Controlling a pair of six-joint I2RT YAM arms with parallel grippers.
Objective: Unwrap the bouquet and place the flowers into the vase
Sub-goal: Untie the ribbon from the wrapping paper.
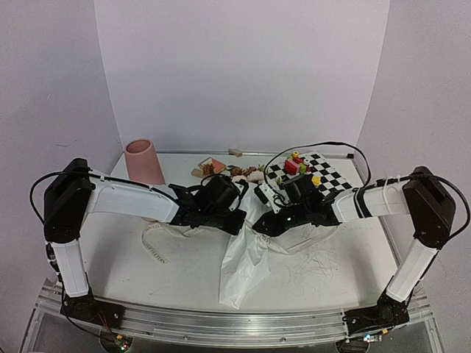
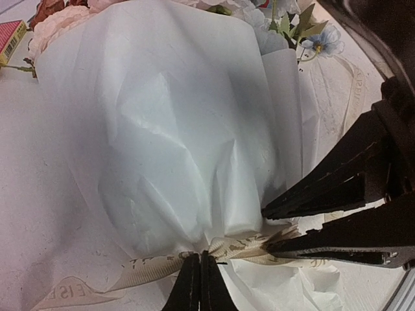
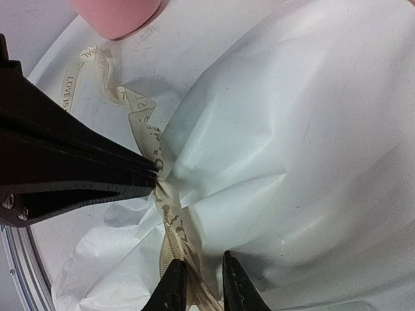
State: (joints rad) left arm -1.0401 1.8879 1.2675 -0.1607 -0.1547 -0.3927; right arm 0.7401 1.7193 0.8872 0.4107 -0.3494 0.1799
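1. Tabletop [image 1: 132,257] is white and scuffed, backed by pale lilac walls [image 1: 235,73].
2. Bare surface shows at the near left and near right; a metal rail [image 1: 235,320] edges the front.
3. The bouquet [image 1: 246,261] lies mid-table with its flowers [image 1: 243,175] toward the back; the vase [image 1: 143,162] stands upright at back left.
4. Left gripper [image 2: 198,285] is clamped on the ribbon [image 3: 170,217]; right gripper [image 3: 201,259] straddles it, though I cannot tell whether it grips.
5. Ribbon print partly reads "LOVE".

We 
were in a robotics lab test cell. Plain pale panels [image 1: 243,73] walled a white surface [image 1: 147,272] on its left, right and far sides. The left arm [image 1: 125,198] and right arm [image 1: 375,202] were bolted to an aluminium rail [image 1: 235,320] at the near edge, black cables [image 1: 324,144] looped loose, and toy blocks [image 1: 294,165] sat on a checkered mat [image 1: 335,180].
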